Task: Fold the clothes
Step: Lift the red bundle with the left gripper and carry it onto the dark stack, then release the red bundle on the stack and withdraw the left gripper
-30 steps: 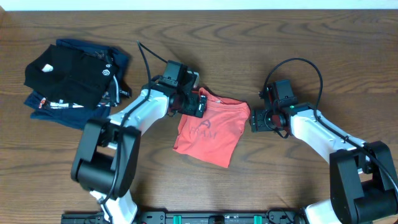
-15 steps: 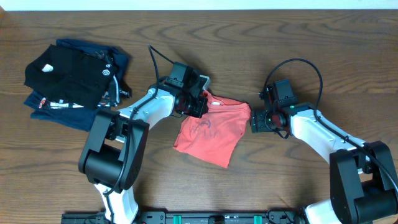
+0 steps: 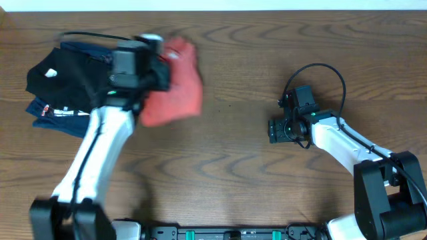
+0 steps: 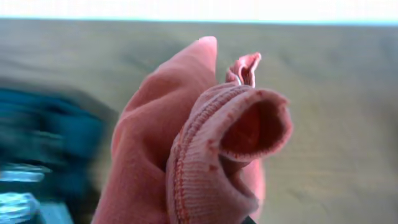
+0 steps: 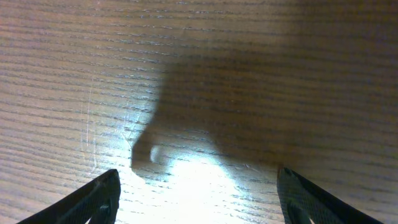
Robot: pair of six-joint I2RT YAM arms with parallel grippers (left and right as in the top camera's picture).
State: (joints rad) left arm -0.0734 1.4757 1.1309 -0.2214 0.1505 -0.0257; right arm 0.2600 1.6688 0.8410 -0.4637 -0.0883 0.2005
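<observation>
The clothes (image 3: 179, 83), a coral T-shirt, hang bunched and motion-blurred above the table's left part, beside the dark garment pile. My left gripper (image 3: 162, 71) is shut on the shirt. In the left wrist view the ribbed collar and folds of the clothes (image 4: 205, 143) fill the middle of the frame and hide the fingers. At the right, my right gripper (image 3: 272, 130) sits low over bare wood. Its jaws are open with nothing between them, and in its own view the right gripper (image 5: 196, 193) shows only its two dark fingertips (image 5: 99, 196) at the bottom corners.
A folded black garment (image 3: 67, 77) with a white logo lies on a navy garment (image 3: 57, 112) at the far left. They appear as a dark blue blur (image 4: 43, 143) in the left wrist view. The wooden table (image 3: 233, 173) spans the scene.
My left gripper shut on the shirt at the table's middle and swung it up and left, next to the dark pile. The right arm stayed where it was.
</observation>
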